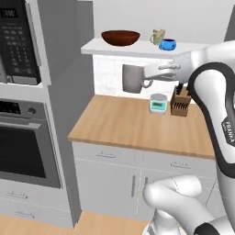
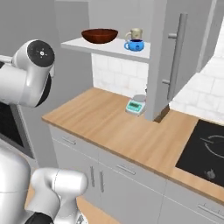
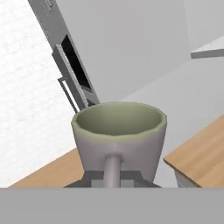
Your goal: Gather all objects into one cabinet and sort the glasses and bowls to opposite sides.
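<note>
The gripper (image 1: 153, 81) is closed on the handle of the plain grey mug (image 1: 133, 78), held upright below the white shelf slab's (image 1: 98, 47) front edge, its mouth pointing up. On the shelf stand the wide red-brown wooden bowl (image 1: 120, 37), beige mug (image 1: 157, 36) and small glossy blue mug (image 1: 168, 44).

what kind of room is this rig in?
A rendered home kitchen, by the look of it: a built-in oven below a microwave, a wooden countertop over white drawers, and a black cooktop.
</note>
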